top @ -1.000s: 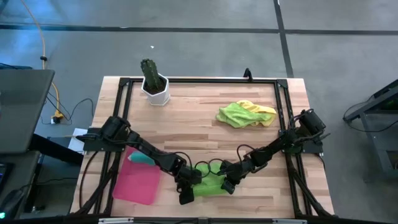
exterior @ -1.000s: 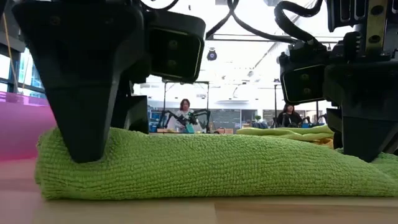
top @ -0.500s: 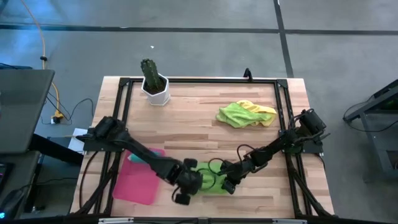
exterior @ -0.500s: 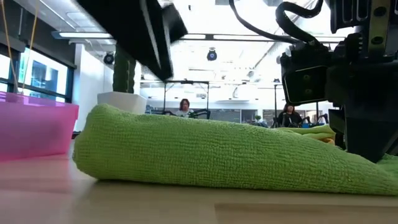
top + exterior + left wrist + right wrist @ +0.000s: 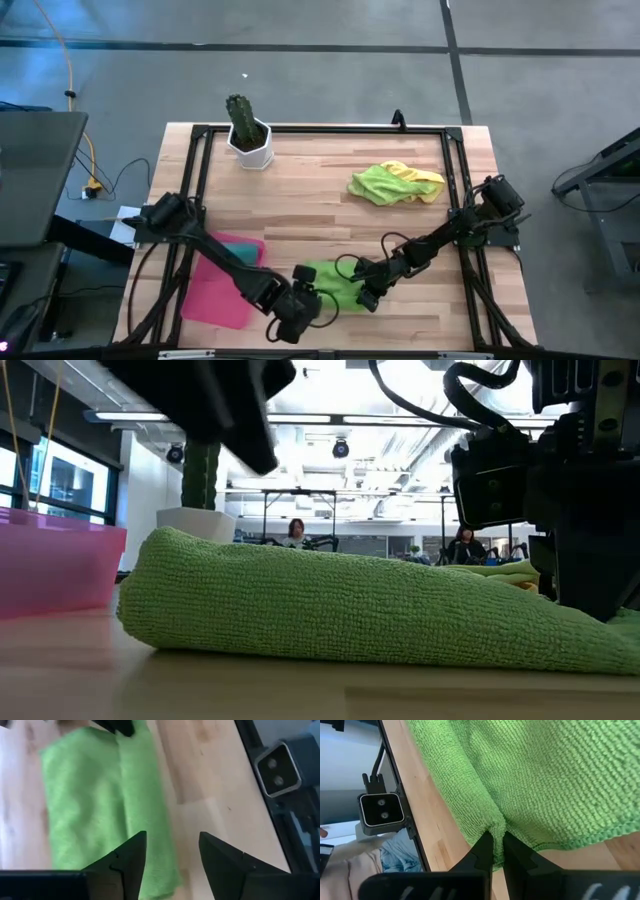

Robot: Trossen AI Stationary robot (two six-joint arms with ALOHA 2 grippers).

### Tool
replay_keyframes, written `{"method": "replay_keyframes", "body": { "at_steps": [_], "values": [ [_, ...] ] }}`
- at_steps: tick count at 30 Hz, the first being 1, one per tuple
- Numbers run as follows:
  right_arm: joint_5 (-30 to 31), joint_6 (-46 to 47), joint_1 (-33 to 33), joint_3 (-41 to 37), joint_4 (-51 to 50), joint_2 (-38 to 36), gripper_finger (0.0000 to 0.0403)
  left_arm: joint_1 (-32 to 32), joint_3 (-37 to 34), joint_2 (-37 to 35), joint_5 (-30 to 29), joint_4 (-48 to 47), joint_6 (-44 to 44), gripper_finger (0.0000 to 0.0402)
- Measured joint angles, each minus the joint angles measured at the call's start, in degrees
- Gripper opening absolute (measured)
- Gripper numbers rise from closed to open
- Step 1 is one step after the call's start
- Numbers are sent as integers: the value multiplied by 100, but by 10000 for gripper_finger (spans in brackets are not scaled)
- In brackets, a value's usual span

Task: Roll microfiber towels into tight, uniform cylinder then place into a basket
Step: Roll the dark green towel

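Note:
A green microfiber towel (image 5: pixel 335 284), folded into a loose band, lies flat on the table near the front edge. It also shows in the low view (image 5: pixel 350 610) and the left wrist view (image 5: pixel 100 805). My left gripper (image 5: pixel 172 855) hovers open above the towel's left end (image 5: pixel 300 312) and touches nothing. My right gripper (image 5: pixel 495 845) is shut on the towel's right end (image 5: pixel 366 298). The pink basket (image 5: pixel 215 295) lies at the left with a teal towel (image 5: pixel 235 250) in it. A lime green and a yellow towel (image 5: pixel 395 183) lie bunched at the far right. My right gripper pinches the green towel's edge (image 5: pixel 495 826) between its two fingertips (image 5: pixel 484 849), at the towel's right end. The fingers slant down from the table's right side. The cloth puckers at the pinch, and the rest of the towel lies on the table.
A white pot with a cactus (image 5: pixel 248 135) stands at the far left. A black frame (image 5: pixel 330 128) runs around the table's edges. Bare wood lies between the green towel and the bunched towels. People sit in the room beyond (image 5: pixel 297 538).
My left gripper has lifted off the green towel's left end and rolled about its wrist. The towel's freed left end has pulled in toward the right and bulged up. Its right end stays pinned under my still right gripper.

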Motion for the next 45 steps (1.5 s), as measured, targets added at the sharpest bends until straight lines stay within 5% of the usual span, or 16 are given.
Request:
{"method": "replay_keyframes", "body": {
  "at_steps": [5, 15, 29, 37, 45],
  "values": [
    [24, -11, 0, 0, 4, 0, 12, 5, -1, 193, 464, -1, -270, 187],
    [33, -60, 0, 0, 17, 0, 12, 46, -264, 250, 125, 5, -9, 191],
    [186, -591, 4, 0, 58, 4, 12, 64, -931, 389, 94, 815, -800, 179],
    [212, -1960, 2, -4, 197, 7, 12, 140, -1086, 374, 853, 1205, -1231, 127],
    [297, -2671, -2, -7, 456, 22, 12, 395, -1095, 398, 2303, 1370, -1955, 50]
  ]
}}
